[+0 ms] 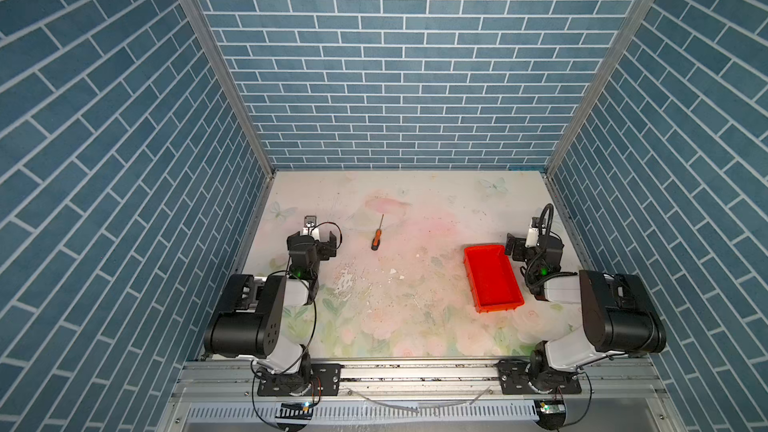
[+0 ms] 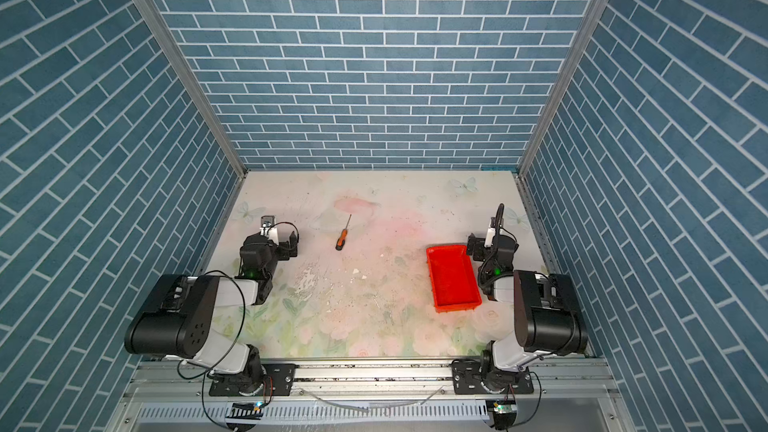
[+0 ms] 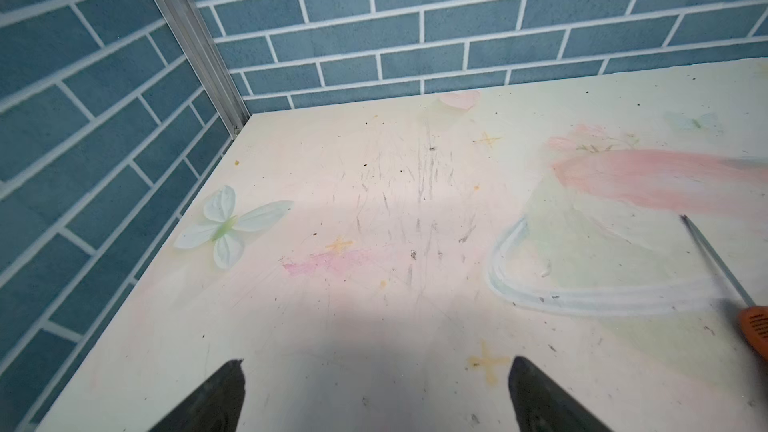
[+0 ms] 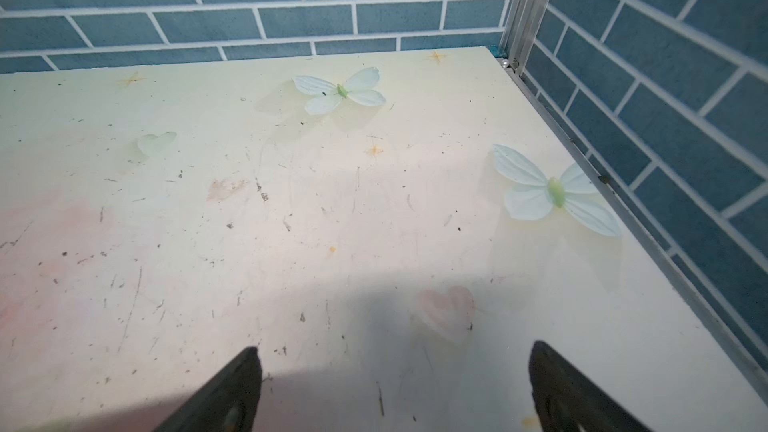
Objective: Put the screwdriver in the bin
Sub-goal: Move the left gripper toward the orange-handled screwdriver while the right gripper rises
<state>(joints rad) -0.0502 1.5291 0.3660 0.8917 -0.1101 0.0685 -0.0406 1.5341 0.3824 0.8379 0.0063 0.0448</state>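
Screwdriver [image 1: 377,238] lies on table [image 1: 415,326] between left hand [image 3: 376,367] and bin [image 1: 498,307]; right hand [image 4: 395,351] beside bin, both hands wide.

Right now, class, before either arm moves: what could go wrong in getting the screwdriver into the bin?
1. The screwdriver lies flat on the table; the open left gripper may roll it away rather than grasp it.
2. The bin sits far across, close beside the right gripper; a long carry could drop the tool, or that arm might nudge the bin.
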